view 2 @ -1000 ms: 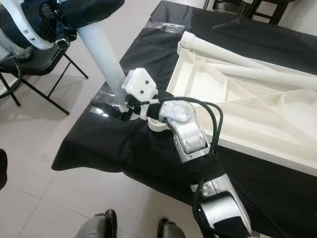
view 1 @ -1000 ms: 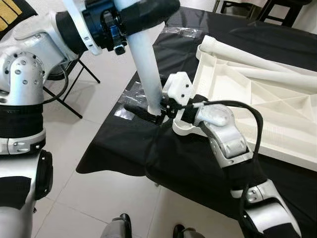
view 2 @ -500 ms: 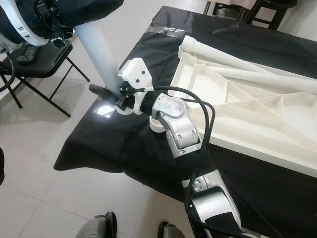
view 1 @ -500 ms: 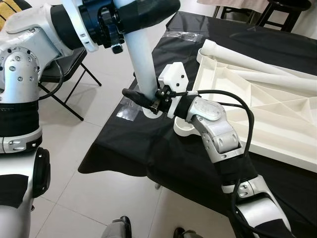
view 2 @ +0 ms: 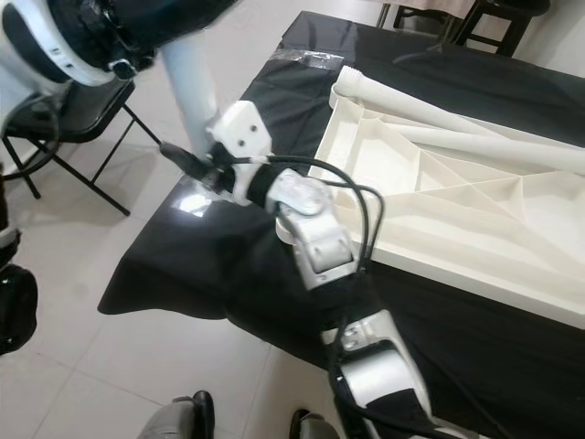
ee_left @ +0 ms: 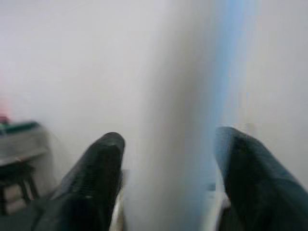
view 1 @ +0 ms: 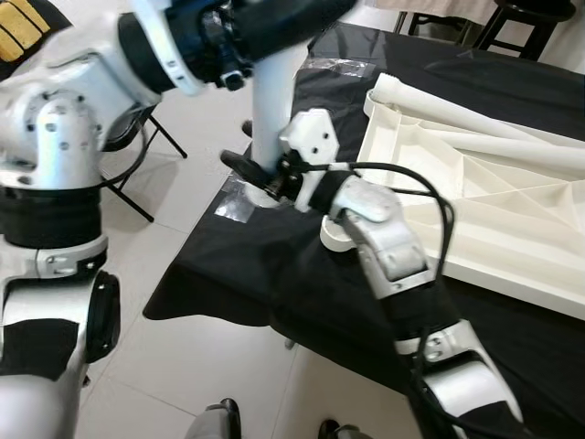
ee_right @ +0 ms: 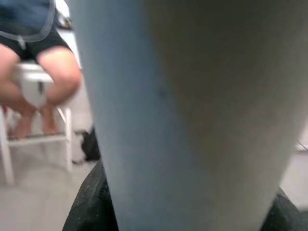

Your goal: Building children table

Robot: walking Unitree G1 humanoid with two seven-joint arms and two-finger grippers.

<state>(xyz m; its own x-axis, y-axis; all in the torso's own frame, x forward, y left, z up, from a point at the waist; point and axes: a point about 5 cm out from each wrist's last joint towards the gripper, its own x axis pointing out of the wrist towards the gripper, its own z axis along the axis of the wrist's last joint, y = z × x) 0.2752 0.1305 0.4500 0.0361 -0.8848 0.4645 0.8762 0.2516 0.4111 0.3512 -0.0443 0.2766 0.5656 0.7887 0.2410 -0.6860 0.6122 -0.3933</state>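
Starting with the biggest bit: the surface (view 1: 219, 274) is draped in black cloth, and the white tabletop (view 1: 475, 210) lies on it upside down, ribs showing. 2 loose legs (view 2: 475, 137) rest across its underside, not yet fitted as far as I can tell.

Next down is the white table leg (view 1: 272, 110) — it's held roughly upright over the near-left corner of the surface, just beside the tabletop's corner. The left gripper (ee_left: 168, 187) has it up high, fingers (ee_left: 96, 183) clenched on either side of the tube. The right gripper (view 1: 247, 174) is down at the leg's lower end, fingers grasping it there, a little above the cloth.

Small stuff: a round white socket (view 1: 340, 240) sticks out at the tabletop's corner, partly hidden under the right arm. A person on a stool (ee_right: 33, 62) is in the background.

Progress-wise I'd say early days — no leg looks screwed in, so all of them are left, this one first.
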